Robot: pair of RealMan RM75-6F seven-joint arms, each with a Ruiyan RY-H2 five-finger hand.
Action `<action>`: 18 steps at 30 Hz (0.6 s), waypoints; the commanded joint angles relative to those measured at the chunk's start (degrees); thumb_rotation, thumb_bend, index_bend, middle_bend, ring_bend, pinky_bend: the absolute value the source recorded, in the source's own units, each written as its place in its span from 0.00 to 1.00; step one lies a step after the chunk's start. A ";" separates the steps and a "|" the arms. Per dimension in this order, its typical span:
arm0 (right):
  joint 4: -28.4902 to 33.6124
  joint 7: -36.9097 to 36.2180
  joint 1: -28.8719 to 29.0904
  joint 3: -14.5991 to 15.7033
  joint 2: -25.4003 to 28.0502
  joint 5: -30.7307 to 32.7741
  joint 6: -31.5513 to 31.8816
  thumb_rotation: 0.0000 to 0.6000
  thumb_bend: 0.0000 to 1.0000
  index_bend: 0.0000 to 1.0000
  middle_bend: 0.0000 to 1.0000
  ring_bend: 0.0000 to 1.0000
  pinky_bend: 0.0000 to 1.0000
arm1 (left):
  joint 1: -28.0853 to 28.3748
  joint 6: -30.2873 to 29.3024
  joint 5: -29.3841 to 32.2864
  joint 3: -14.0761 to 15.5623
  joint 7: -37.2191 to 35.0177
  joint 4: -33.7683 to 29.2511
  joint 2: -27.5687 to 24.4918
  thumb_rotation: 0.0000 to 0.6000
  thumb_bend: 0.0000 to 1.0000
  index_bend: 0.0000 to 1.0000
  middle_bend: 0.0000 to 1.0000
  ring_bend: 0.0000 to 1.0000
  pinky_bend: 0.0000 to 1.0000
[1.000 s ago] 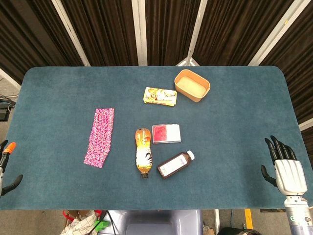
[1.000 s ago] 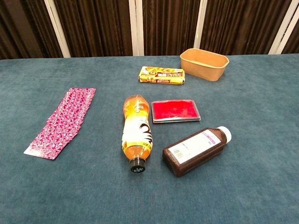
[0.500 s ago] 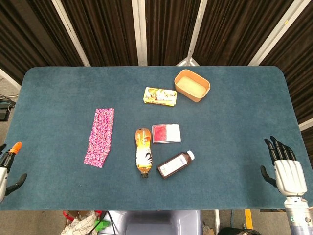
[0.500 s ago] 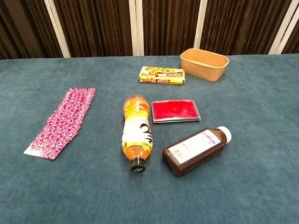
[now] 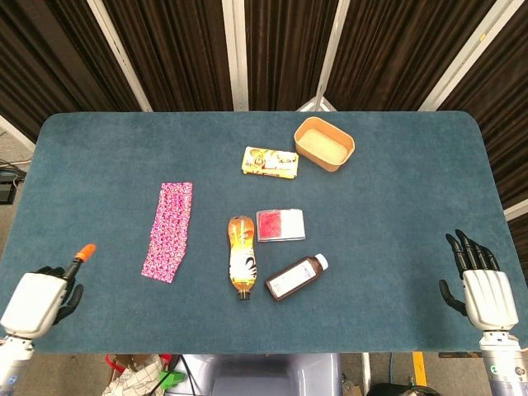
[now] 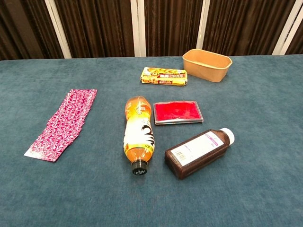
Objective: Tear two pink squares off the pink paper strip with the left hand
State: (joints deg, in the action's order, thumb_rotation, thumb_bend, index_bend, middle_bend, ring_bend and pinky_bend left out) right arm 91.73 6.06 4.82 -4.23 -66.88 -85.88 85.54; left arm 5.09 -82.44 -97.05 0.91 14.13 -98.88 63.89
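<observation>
While left hand (image 5: 37, 301) hovers, seemingly empty-fingered

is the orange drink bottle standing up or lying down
Lying down. The orange bottle rests on its side on the table, its black cap pointing toward the near edge.

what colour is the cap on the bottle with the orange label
Black. The orange bottle lies on its side with the cap pointing toward the camera, clearest in the chest view.

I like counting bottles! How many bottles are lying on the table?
2. The orange drink bottle lies near the table's middle, cap toward the front edge. The brown bottle with a white cap lies just to its right, in front of the red case. None looks hidden.
</observation>
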 commanded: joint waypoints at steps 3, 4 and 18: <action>-0.02 -0.11 0.01 -0.02 0.02 0.07 -0.06 1.00 0.41 0.03 0.06 0.12 0.15 | 4.46 10.46 5.20 0.15 7.48 -3.05 0.65 1.00 0.84 0.15 0.88 0.69 0.66; -0.03 -0.15 0.00 -0.03 0.03 0.09 -0.06 1.00 0.41 0.03 0.06 0.12 0.15 | 5.12 12.09 6.58 -0.03 8.90 -3.58 0.97 1.00 0.84 0.15 0.88 0.69 0.66; -0.16 -0.96 -0.21 -0.24 0.28 0.21 0.40 1.00 0.41 0.03 0.06 0.12 0.15 | 10.50 21.68 19.88 -2.14 22.07 -5.40 5.45 1.00 0.86 0.15 0.89 0.70 0.66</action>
State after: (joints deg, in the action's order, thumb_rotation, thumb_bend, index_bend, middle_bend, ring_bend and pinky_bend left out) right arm 91.57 5.12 4.62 -4.47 -66.61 -85.65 85.92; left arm 14.78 -61.63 -78.95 -0.76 34.59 -103.96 68.43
